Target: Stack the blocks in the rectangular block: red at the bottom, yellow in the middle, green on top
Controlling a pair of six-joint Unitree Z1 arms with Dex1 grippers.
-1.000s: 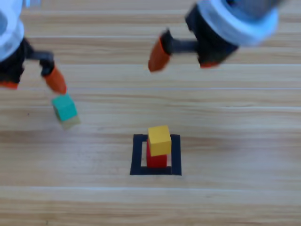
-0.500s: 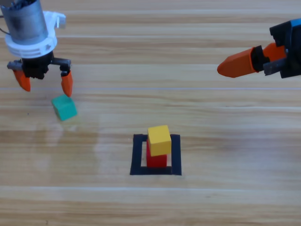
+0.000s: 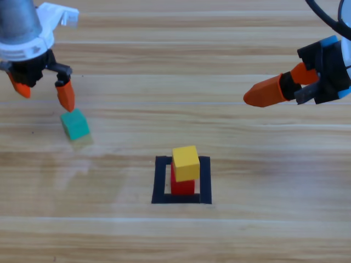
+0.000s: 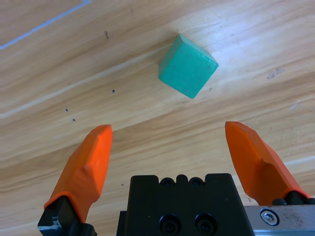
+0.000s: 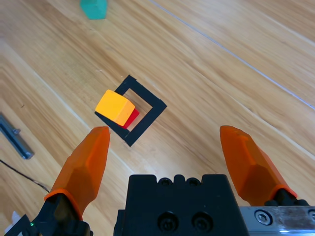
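We have the yellow cube [image 3: 185, 163] on the red cube [image 3: 183, 186] inside the tape outline [image 3: 160, 181]; the green cube [image 3: 74, 124] remains on the surface [image 3: 263, 219], under our released left hand [image 3: 43, 93]; the right hand [image 5: 167, 147] waits, released.

1. Teal-green cube [image 3: 75, 125] on pale striped wooden table [image 3: 263, 164].
2. Yellow cube [image 3: 185, 163] over red cube [image 3: 182, 186].
3. Black tape square [image 3: 181, 180], bare wood inside.
4. Orange jaws, black body on left gripper [image 3: 43, 89] and right gripper [image 3: 267, 91].
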